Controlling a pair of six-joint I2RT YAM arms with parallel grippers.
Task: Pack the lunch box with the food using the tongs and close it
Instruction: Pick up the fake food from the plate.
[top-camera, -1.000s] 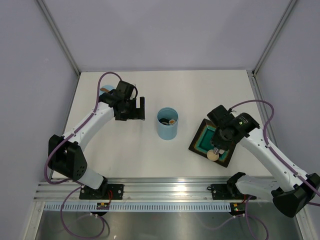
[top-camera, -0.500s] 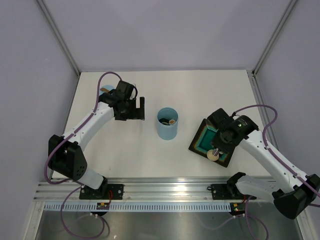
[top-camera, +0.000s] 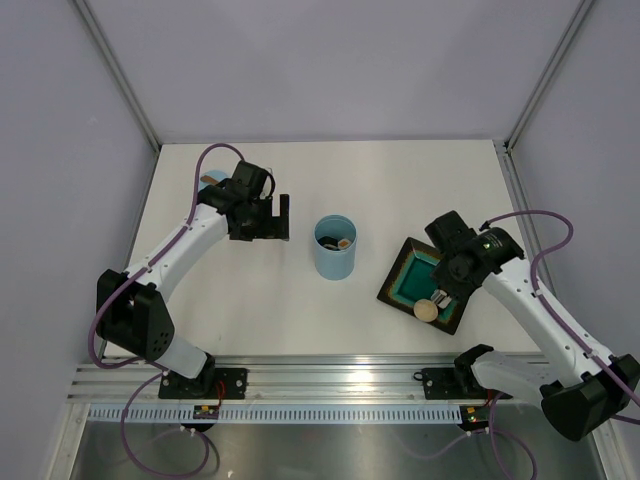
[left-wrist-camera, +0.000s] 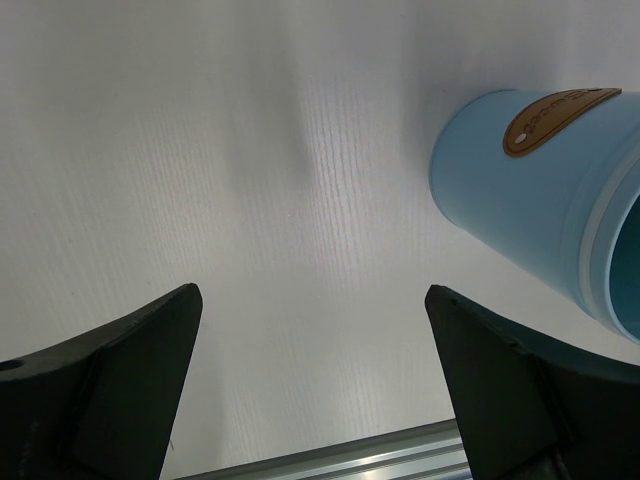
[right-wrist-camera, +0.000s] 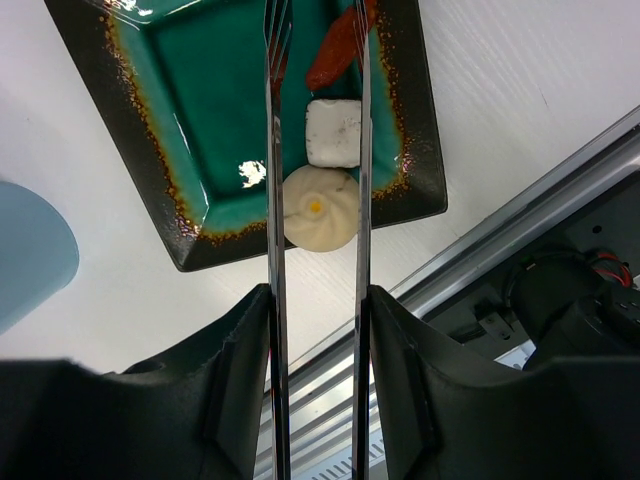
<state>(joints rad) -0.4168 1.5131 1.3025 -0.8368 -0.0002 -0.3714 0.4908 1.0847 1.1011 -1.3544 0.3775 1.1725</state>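
Observation:
The light blue lunch box (top-camera: 335, 248) stands upright mid-table with some food pieces (top-camera: 337, 240) inside. My left gripper (top-camera: 277, 218) hangs open to its left, and the box's wall (left-wrist-camera: 540, 190) shows beside its right finger. My right gripper (right-wrist-camera: 317, 300) is part open, holding the silver tongs (right-wrist-camera: 276, 150), whose two arms stand apart over the plate (right-wrist-camera: 210, 110). A beige bun (right-wrist-camera: 318, 208) and a white cube (right-wrist-camera: 334, 132) lie between the tong arms. A red piece (right-wrist-camera: 340, 50) lies farther along. The tong tips are cut off by the frame's edge.
The dark square plate (top-camera: 392, 290) sits right of the box, near the front rail (top-camera: 320, 365). A small flat blue disc (top-camera: 212, 178) lies behind the left arm at the far left. Grey walls close in the table on three sides.
My right gripper has drawn back to the right over the plate, and the tong arms have spread wider. The bun lies uncovered. The left arm has not moved.

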